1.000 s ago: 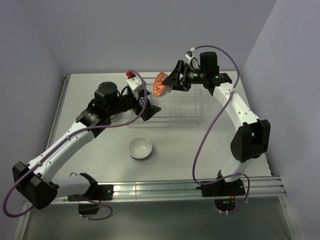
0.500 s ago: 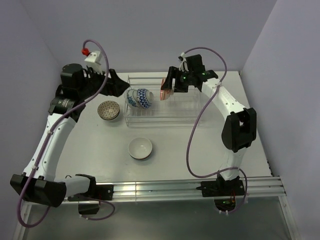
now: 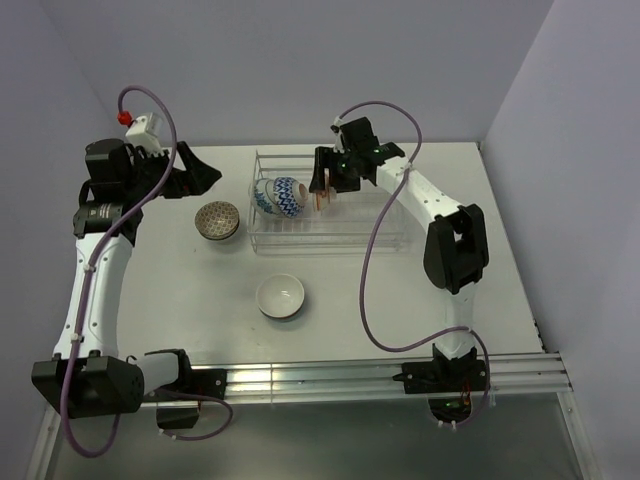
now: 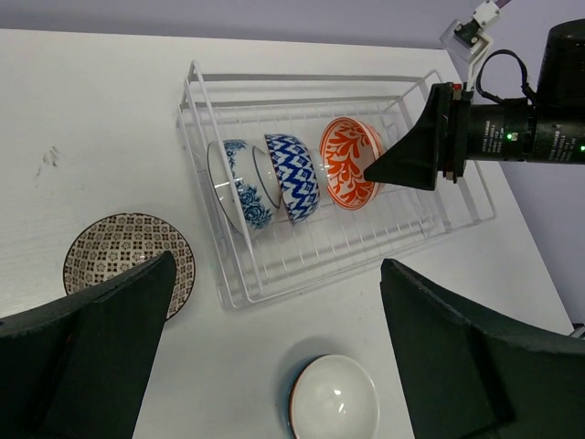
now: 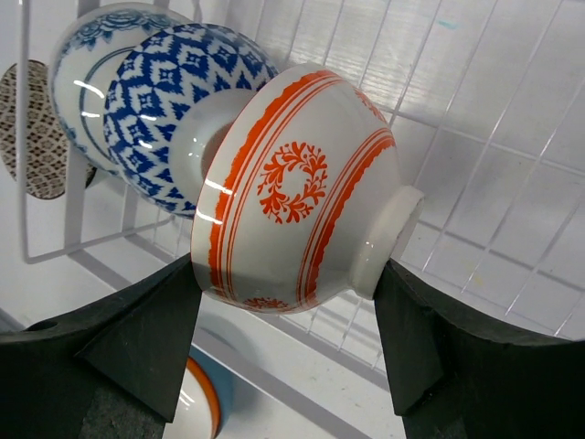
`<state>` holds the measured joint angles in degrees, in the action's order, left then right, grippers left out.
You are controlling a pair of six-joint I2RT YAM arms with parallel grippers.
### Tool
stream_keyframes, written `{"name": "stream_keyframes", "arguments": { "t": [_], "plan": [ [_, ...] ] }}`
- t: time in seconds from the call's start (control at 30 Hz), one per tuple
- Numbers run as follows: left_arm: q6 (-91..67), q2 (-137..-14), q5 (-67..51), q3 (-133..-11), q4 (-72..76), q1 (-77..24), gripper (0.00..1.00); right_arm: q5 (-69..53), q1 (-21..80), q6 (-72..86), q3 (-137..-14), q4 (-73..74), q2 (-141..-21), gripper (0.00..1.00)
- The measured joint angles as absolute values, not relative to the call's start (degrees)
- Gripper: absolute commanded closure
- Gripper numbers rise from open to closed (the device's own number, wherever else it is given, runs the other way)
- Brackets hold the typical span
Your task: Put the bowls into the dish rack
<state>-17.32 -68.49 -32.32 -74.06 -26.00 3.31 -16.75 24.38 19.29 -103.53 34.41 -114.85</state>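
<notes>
White table (image 3: 350, 300), lilac walls (image 3: 300, 60). Between the right gripper's (image 5: 288, 320) clamping fingers (image 5: 137, 347), an orange-red patterned bowl (image 5: 292, 192) stands on edge inside the dish rack (image 4: 274, 285); left gripper (image 4: 274, 311) gapes empty.

In dish rack (image 3: 340, 232), left end: first bowl (image 4: 233, 183), second bowl (image 4: 294, 176) against it, third bowl (image 5: 292, 183) rightward (in right gripper (image 5: 288, 274)). On table (image 3: 180, 290): fourth bowl (image 3: 217, 220) left of rack, fifth bowl (image 3: 281, 296) before it.

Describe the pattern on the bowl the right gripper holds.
The bowl: orange-red bands and wreaths on white, clearest in right wrist view.
</notes>
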Motion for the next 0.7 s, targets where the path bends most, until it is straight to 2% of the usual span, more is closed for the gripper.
{"name": "stream_keyframes", "arguments": {
  "t": [0.6,0.7],
  "plan": [
    [-16.9,-67.2,-34.9,-72.2,-26.0,5.5,0.0,-14.2,25.9,17.9,-106.2,35.2,-119.4,1.0],
    [-16.7,-67.0,-35.1,-72.2,-26.0,5.6,0.01,-14.2,26.0,17.7,-107.1,35.4,-119.4,0.91]
  ]
}}
